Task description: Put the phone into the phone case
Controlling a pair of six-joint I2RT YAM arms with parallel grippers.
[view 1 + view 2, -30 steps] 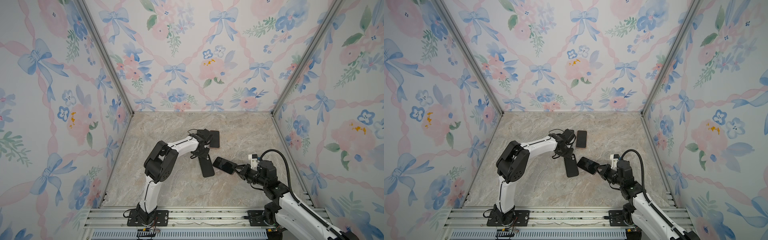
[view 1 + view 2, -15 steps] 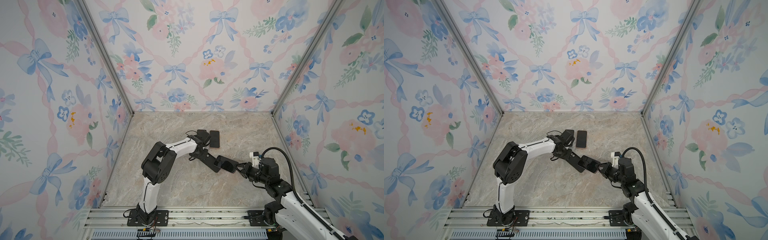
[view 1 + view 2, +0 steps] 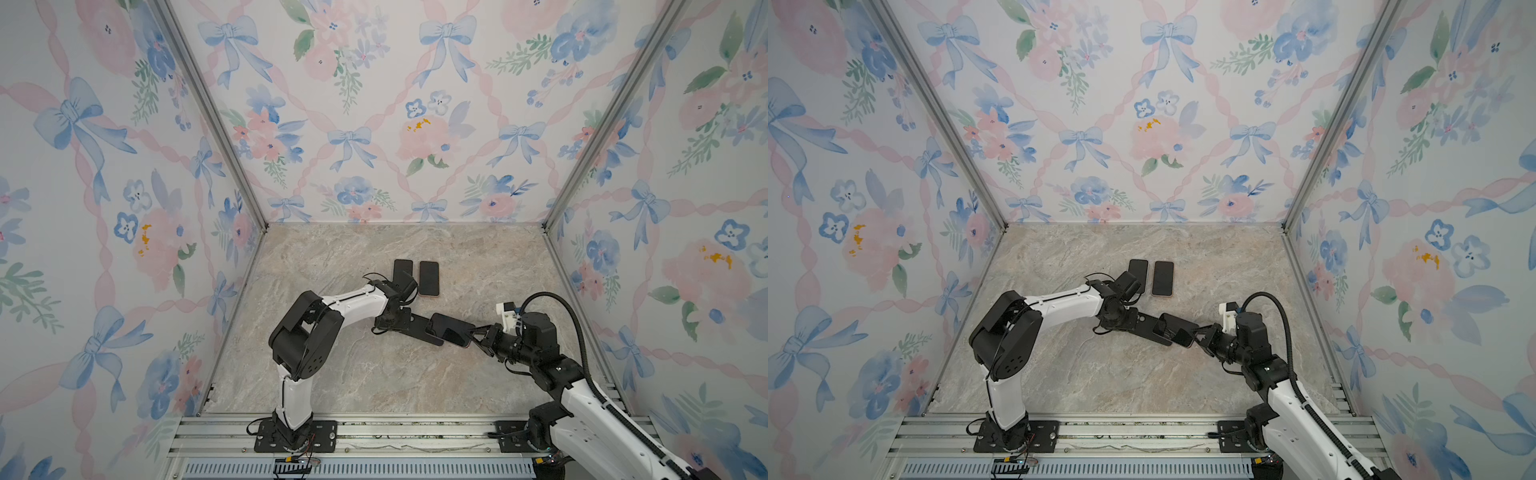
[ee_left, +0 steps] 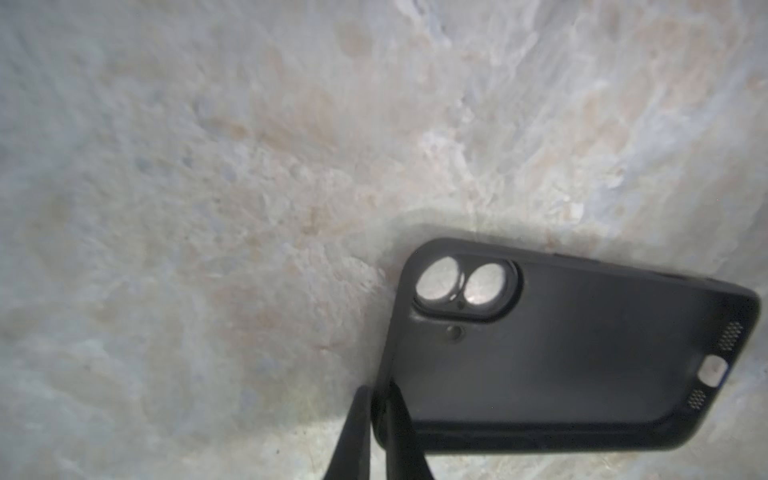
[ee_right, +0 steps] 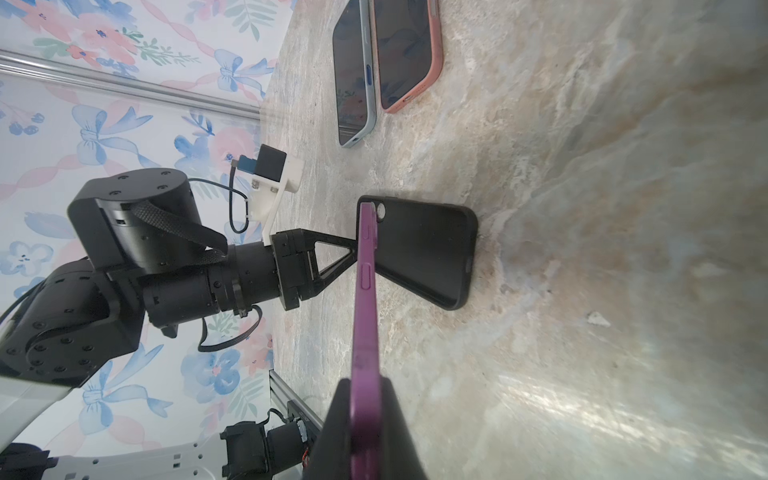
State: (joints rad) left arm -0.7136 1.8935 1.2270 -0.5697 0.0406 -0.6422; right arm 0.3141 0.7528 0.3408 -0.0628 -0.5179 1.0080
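**Left gripper** [image 3: 405, 326]: my jaws are clamped on one short rim of the phone case [image 3: 424, 334]. In the left wrist view both fingers [image 4: 361, 428] pinch that rim at the end with the camera cutout. The open hollow of the case faces the wrist camera, and the table [image 4: 208, 166] shows through the two lens holes.

**Phone case:** black, and it sits right of the table's middle, between my two grippers. In the right wrist view it lies about flat. The rim I hold is down at the table surface. I cannot tell whether that rim bears on the table.

**Right gripper** [image 3: 473, 333]: my jaws are clamped on the near short end of the phone [image 3: 451, 330]. The right wrist view shows the fingers [image 5: 334, 432] on both flat faces.

**Phone:** purple, held off the table and seen edge-on from my right wrist. In both top views it overlaps the right end of the case. Its far end is over the case's end away from the cutout. I cannot tell whether the two touch. The phone is not seated in the case.

**Other items:** a blue-edged phone [image 5: 355, 75] and a pink-edged phone [image 5: 409, 54] lie flat just beside each other, screens up. They are on the far side of the table, well apart from the case. In both top views my left wrist covers part of the blue-edged one.
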